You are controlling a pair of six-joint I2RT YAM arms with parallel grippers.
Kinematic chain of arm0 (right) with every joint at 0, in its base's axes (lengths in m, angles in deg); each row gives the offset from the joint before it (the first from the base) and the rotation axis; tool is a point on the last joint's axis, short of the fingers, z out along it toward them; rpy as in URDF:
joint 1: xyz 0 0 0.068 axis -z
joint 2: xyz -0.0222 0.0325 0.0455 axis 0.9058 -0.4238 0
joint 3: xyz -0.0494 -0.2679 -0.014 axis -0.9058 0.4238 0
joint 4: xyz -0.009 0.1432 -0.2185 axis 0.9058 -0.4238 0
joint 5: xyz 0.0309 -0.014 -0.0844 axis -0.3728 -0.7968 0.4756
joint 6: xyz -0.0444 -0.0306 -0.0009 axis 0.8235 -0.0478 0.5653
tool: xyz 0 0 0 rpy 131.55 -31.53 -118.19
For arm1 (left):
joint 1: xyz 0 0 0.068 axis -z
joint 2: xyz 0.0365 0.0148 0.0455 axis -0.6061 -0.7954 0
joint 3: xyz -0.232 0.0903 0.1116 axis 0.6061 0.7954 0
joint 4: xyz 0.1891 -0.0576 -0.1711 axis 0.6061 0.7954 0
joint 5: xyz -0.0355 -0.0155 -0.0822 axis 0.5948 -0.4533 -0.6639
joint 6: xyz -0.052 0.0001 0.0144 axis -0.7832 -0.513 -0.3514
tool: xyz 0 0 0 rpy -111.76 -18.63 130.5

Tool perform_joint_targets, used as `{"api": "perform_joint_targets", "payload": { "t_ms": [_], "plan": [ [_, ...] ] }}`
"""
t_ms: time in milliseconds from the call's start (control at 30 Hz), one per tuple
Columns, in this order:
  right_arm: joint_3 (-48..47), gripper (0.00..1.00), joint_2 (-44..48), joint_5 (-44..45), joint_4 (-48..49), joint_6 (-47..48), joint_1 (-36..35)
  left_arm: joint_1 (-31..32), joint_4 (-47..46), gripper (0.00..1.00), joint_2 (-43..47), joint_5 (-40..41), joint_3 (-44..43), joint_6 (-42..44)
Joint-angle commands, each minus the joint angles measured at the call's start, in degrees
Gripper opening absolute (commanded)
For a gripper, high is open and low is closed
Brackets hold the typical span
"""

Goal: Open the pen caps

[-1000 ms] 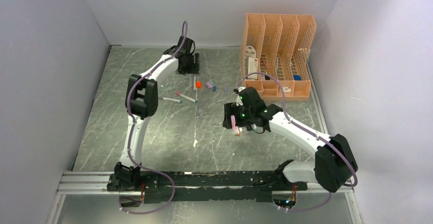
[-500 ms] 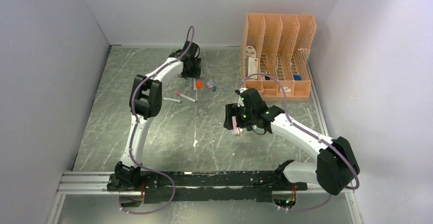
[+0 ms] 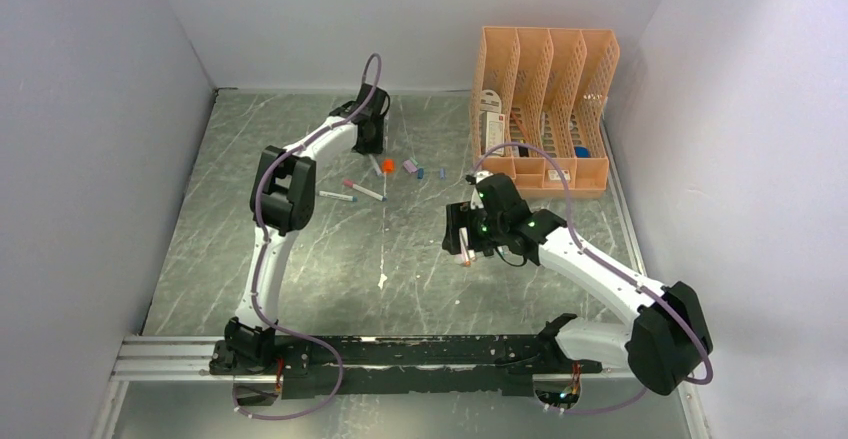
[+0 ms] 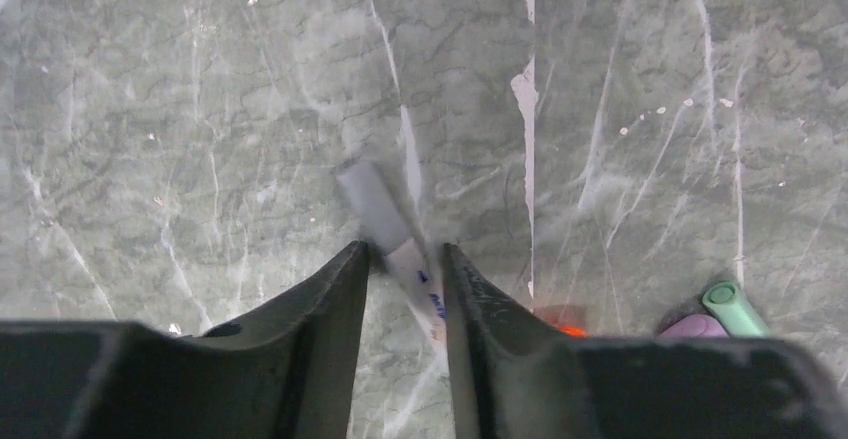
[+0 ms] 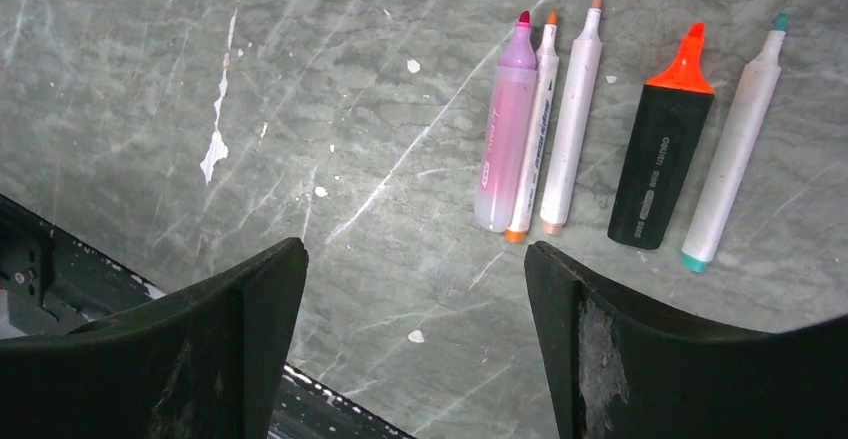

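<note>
We see a marbled surface (image 3: 300, 259). Over its middle the right gripper (image 5: 412, 254) hangs spread wide and empty above five uncapped pens (image 5: 570, 119) in a row. Near the far edge the left gripper (image 4: 405, 250) straddles a grey-capped pen (image 4: 422, 284); we cannot tell if it is clamped. Loose pen caps (image 3: 410, 166) lie just beside it.

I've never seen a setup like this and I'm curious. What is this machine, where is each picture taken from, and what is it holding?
Two white robot arms are bolted to the near edge of a grey table. One picture looks down from above. The other two come from a camera on each wrist. The left end effector has its jaws on either side of a white pen with a grey cap; whether they grip it is unclear. The right end effector is open and empty, above five uncapped pens lying in a row. Farther back lie loose caps, near a peach organiser.
</note>
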Motion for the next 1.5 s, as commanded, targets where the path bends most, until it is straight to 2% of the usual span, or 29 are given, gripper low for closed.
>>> {"api": "perform_joint_targets", "payload": {
  "t_ms": [0, 100, 200, 400, 967, 1300, 1467],
  "plan": [
    [-2.0, 0.81, 2.1, 2.4, -2.8, 0.6, 0.2, -0.2, 1.9, 0.37, 0.8, 0.2, 4.8, 0.3],
    [-3.2, 0.81, 2.5, 3.4, -4.1, 1.4, 0.2, -0.6, 1.6, 0.14, 2.5, 0.1, 6.7, 0.2],
    [-4.2, 0.81, 3.2, 4.1, -5.0, 1.5, 0.2, -0.9, 2.1, 0.1, 3.6, 0.1, 7.7, 0.1],
    [-6.5, 0.81, 4.2, 5.4, -7.2, 2.1, 0.3, -1.5, 0.8, 0.09, 9.2, -1.3, 10.6, -0.1],
    [-9.5, 0.81, 7.8, 7.7, -11.1, 1.4, 0.3, -2.0, 1.1, 0.09, 24.9, -16.6, 17.3, 1.1],
    [-11.2, 0.81, 3.3, 8.3, -8.5, 2.3, 1.8, -3.6, 1.9, 0.09, 34.4, -35.3, 24.6, 2.3],
    [-11.3, 0.81, 1.0, 6.2, -5.8, 3.6, 8.8, -4.5, 0.6, 0.08, 38.9, -40.4, 30.9, 2.3]
  ]
}}
